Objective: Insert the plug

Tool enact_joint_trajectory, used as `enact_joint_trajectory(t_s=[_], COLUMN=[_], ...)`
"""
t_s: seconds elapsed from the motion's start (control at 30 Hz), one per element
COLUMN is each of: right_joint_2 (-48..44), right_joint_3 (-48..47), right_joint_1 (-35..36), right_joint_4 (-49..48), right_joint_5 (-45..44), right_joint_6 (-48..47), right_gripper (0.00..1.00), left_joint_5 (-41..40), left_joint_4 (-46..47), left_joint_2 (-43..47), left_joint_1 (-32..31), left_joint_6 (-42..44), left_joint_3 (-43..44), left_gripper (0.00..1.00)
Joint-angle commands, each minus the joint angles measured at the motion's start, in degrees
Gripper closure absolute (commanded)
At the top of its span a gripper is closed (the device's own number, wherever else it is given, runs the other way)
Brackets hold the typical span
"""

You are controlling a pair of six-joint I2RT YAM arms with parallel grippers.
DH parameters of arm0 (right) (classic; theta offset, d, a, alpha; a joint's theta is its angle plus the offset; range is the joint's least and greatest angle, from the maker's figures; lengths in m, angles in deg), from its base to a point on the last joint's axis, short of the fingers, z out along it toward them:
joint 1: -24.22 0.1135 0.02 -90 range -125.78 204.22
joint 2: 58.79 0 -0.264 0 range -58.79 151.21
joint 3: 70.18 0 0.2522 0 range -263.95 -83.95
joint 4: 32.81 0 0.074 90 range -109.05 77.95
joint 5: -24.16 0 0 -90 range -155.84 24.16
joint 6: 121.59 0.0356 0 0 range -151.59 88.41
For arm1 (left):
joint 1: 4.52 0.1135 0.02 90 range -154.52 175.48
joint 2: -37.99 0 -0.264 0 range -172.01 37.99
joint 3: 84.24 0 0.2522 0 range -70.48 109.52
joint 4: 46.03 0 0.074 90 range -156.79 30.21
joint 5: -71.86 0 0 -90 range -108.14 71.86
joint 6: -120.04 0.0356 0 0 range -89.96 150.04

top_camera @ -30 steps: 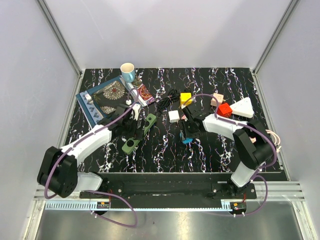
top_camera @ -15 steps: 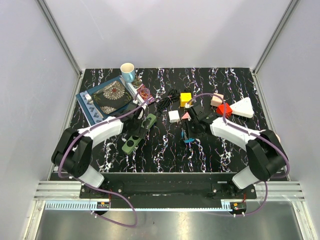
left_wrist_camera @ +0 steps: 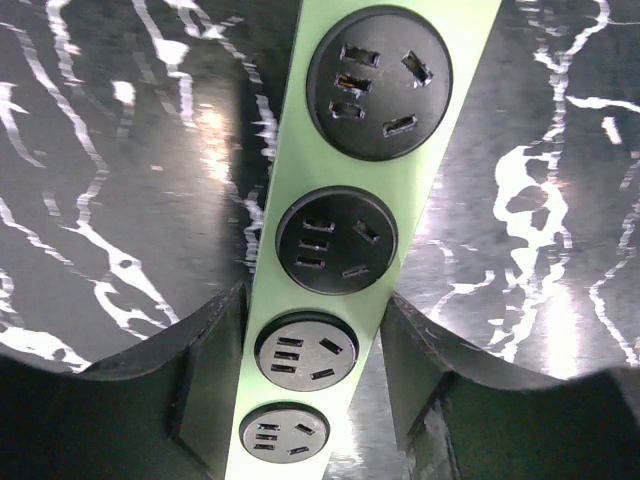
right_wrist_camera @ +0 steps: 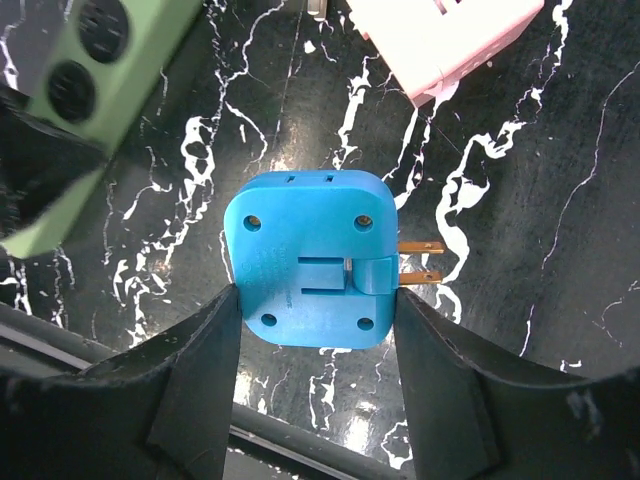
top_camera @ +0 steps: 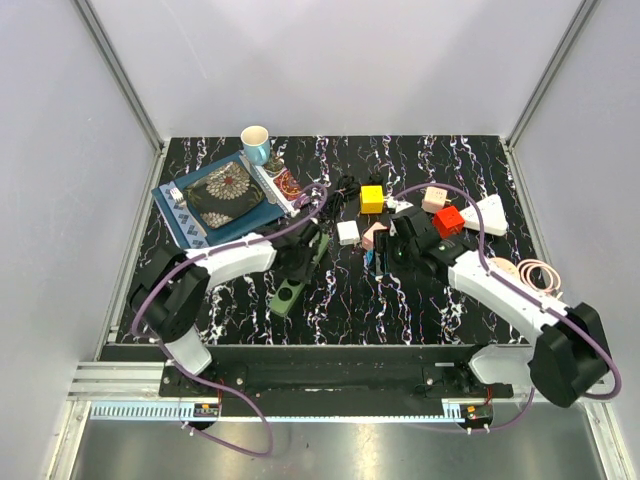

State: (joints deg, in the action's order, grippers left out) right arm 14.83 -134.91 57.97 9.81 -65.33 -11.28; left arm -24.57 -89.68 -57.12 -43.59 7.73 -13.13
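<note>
A green power strip (top_camera: pixel 288 297) with round black sockets lies slanted on the dark marbled table. The left wrist view shows it (left_wrist_camera: pixel 380 215) running between my left gripper's (left_wrist_camera: pixel 315 310) jaws, which press on both of its long edges. My left gripper (top_camera: pixel 303 258) sits over the strip's middle. My right gripper (right_wrist_camera: pixel 318 300) is shut on the blue plug (right_wrist_camera: pixel 308 262), held flat side up with its two brass prongs (right_wrist_camera: pixel 420 262) pointing right. Above the table, just right of the strip, the plug (top_camera: pixel 371 262) hangs in the right gripper (top_camera: pixel 382 258).
A pink adapter (right_wrist_camera: pixel 440 35) lies just beyond the plug. Yellow (top_camera: pixel 371 198), white (top_camera: pixel 347 232) and red (top_camera: pixel 448 221) blocks, a white triangle (top_camera: pixel 490 214) and a black cable (top_camera: pixel 335 200) crowd the back. A patterned book (top_camera: pixel 215 195) and a cup (top_camera: pixel 255 143) sit back left.
My left arm swung right onto the power strip and its jaws closed on it; the strip shifted right and nearer. My right arm stretched out, still carrying the blue plug.
</note>
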Motion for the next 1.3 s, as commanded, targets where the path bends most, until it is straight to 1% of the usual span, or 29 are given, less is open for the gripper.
enact_joint_trajectory(t_s=[0.0, 0.07, 0.2, 0.37, 0.4, 0.43, 0.53, 0.57, 0.63, 0.67, 0.73, 0.77, 0.83, 0.87, 0.93, 0.97, 1.03, 1.07, 1.1, 1.13, 1.17, 1.2, 1.27], right_joint_2=[-4.54, -6.12, -9.19, -12.45, -12.89, -13.59, -14.65, -14.91, -15.26, -15.53, -16.05, -16.32, -16.93, -17.28, -17.64, -17.81, -18.43, -18.52, -18.6, -18.69, -18.69, -18.78, -18.69], right_joint_3=[1.47, 2.09, 4.54, 6.13, 6.66, 6.84, 7.45, 7.63, 7.98, 8.15, 8.33, 8.59, 8.68, 8.68, 8.95, 9.47, 10.7, 11.84, 12.11, 12.37, 12.9, 13.08, 13.69], right_joint_1=[0.52, 0.52, 0.52, 0.52, 0.52, 0.43, 0.52, 0.52, 0.52, 0.43, 0.52, 0.52, 0.52, 0.52, 0.52, 0.52, 0.61, 0.61, 0.61, 0.61, 0.52, 0.61, 0.61], right_joint_4=[-1.18, -1.61, -2.76, -2.94, -3.02, -3.02, -3.11, -3.11, -3.37, -3.55, -4.34, -4.69, -5.22, -5.48, -6.79, -7.58, -10.99, -12.15, -13.82, -14.79, -15.67, -17.42, -19.36], right_joint_5=[-1.13, -1.3, -1.83, -3.23, -3.76, -4.64, -5.52, -5.52, -5.52, -5.44, -5.43, -5.35, -5.78, -5.96, -5.27, -4.82, -1.77, -0.79, 1.48, 2.46, 3.08, 3.61, 4.4], right_joint_6=[4.02, 4.99, 7.8, 8.77, 9.12, 9.39, 9.65, 9.92, 10.18, 10.27, 10.53, 10.79, 11.06, 11.5, 11.85, 12.64, 13.95, 15.35, 15.98, 16.16, 16.16, 15.98, 15.81], right_gripper=[0.86, 0.86, 0.85, 0.85, 0.86, 0.86, 0.85, 0.85, 0.84, 0.84, 0.82, 0.82, 0.82, 0.82, 0.82, 0.82, 0.82, 0.82, 0.82, 0.82, 0.81, 0.81, 0.81], left_joint_5=[-1.21, -2.26, -3.58, -6.38, -7.0, -7.1, -7.54, -7.54, -8.32, -8.68, -9.29, -9.38, -9.47, -9.47, -9.21, -8.77, -6.59, -5.7, -4.73, -2.81, -1.83, -0.69, 2.12], left_joint_4=[1.5, 1.33, 1.15, -0.43, -0.26, -0.26, -0.7, -0.87, -0.96, -0.96, -0.96, -0.79, -0.08, 0.27, 0.62, 1.23, 5.0, 7.02, 12.08, 14.83, 19.91, 22.22, 26.7], left_joint_2=[-2.96, -4.11, -7.27, -10.79, -11.67, -12.29, -14.14, -13.96, -12.65, -10.73, -8.52, -6.16, -3.78, -1.42, 1.23, 4.46, 8.17, 11.93, 13.79, 16.6, 17.58, 18.29, 18.82], left_joint_1=[-5.57, -7.33, -8.48, -9.18, -9.27, -9.53, -10.06, -10.15, -10.24, -10.24, -10.24, -10.24, -10.32, -10.33, -10.5, -10.41, -10.5, -10.59, -10.85, -10.85, -10.94, -10.94, -11.03], left_joint_6=[-16.68, -19.08, -23.56, -28.75, -31.02, -31.65, -32.36, -32.62, -32.45, -32.19, -32.1, -32.27, -32.28, -32.54, -32.71, -32.89, -33.24, -33.76, -33.77, -34.12, -34.03, -33.95, -34.03], left_joint_3=[4.27, 5.75, 9.17, 13.84, 15.07, 16.12, 19.55, 19.74, 18.96, 18.34, 16.85, 16.32, 15.17, 14.39, 13.15, 11.32, 8.85, 7.1, 3.95, 2.27, 1.03, -0.81, -1.53], left_gripper=[0.53, 0.53, 0.55, 0.6, 0.58, 0.53, 0.47, 0.4, 0.32, 0.26, 0.19, 0.13, 0.08, 0.02, 0.01, 0.01, 0.01, 0.01, 0.01, 0.01, 0.01, 0.01, 0.01])
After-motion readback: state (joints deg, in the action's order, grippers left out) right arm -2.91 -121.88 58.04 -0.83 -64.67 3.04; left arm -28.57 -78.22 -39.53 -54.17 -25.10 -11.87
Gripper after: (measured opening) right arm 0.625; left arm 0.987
